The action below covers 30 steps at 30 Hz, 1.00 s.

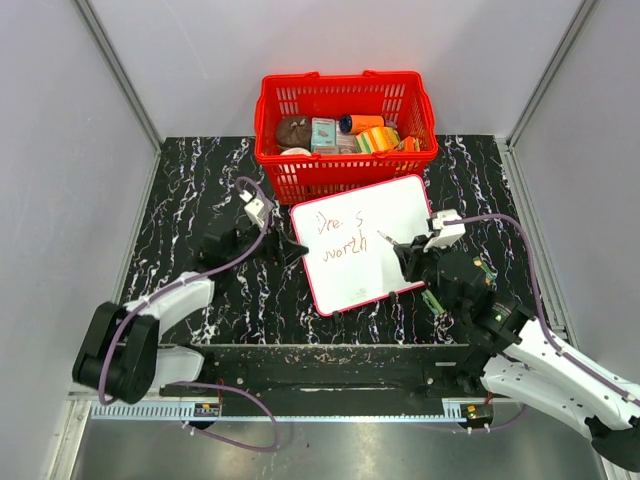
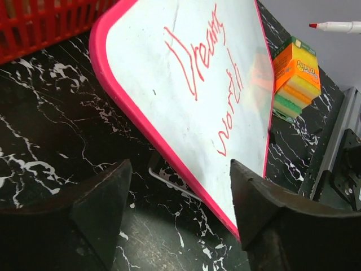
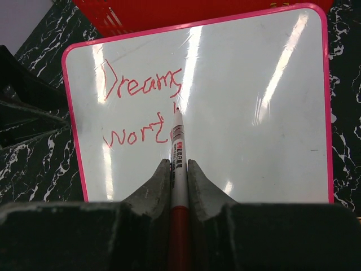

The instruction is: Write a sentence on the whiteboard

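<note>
The whiteboard, white with a pink rim, lies slanted on the black marbled table in front of the basket. The sentence reads "Dreams" with "worth" below it, in red. My right gripper is shut on the red-and-white marker pen. The pen's tip is held off the board just right of "worth". My left gripper is open at the board's left edge. That pink rim runs between its fingers, with the right finger overlapping it. In the top view the left gripper is beside the board and the right gripper over its right part.
A red basket with several small items stands just behind the board. A stacked orange, yellow and green sponge pack sits by the board's front right corner. A thin metal wire shows under the board's rim. Grey walls enclose the table on three sides.
</note>
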### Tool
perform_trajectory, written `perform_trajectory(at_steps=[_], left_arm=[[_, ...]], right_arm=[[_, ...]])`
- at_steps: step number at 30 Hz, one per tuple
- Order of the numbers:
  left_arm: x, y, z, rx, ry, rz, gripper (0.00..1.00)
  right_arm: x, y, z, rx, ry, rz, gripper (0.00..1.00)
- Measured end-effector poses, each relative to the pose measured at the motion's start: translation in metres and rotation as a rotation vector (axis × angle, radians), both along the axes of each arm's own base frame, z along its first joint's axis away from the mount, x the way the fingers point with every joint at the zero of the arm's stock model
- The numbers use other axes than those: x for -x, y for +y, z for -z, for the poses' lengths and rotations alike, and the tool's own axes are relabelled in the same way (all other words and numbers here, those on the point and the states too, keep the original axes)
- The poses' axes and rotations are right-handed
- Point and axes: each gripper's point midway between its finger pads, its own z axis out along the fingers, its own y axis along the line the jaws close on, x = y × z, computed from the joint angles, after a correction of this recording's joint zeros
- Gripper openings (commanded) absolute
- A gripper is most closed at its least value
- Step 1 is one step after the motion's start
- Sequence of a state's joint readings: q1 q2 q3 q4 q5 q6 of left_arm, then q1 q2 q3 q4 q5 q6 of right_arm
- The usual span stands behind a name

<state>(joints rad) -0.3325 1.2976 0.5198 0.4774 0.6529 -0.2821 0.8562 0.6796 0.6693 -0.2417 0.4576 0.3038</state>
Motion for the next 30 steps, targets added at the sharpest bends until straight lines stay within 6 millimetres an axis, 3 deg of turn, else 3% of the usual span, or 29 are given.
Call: perform_trajectory(at_steps=[6,9,16,20,23,24,30], left_arm=[[0.013,0.014,-0.036,0.051,-0.093,-0.082,0.93],[0.026,0.016,-0.037,0.108,-0.071,-0.100,0.95],[0.058,0.012,0.013,0.237,0.182,-0.098,0.97],[0.061,0.004,0.026,0.296,0.283,-0.065,0.95],[0.060,-0.004,0.030,0.341,0.332,-0.030,0.86],[0.059,-0.007,0.032,0.354,0.355,-0.013,0.78],[0.052,-0.021,0.062,0.375,0.541,0.030,0.68]], right_arm=[[0.002,-0.004,-0.008,-0.018,-0.023,0.006,0.00],[0.001,-0.005,-0.008,-0.014,-0.025,0.011,0.00],[0.001,-0.006,-0.008,-0.010,-0.027,0.010,0.00],[0.001,-0.006,-0.008,-0.010,-0.027,0.010,0.00],[0.001,-0.006,-0.008,-0.010,-0.027,0.010,0.00],[0.001,-0.006,-0.008,-0.009,-0.027,0.010,0.00],[0.001,-0.006,-0.008,-0.005,-0.029,0.010,0.00]])
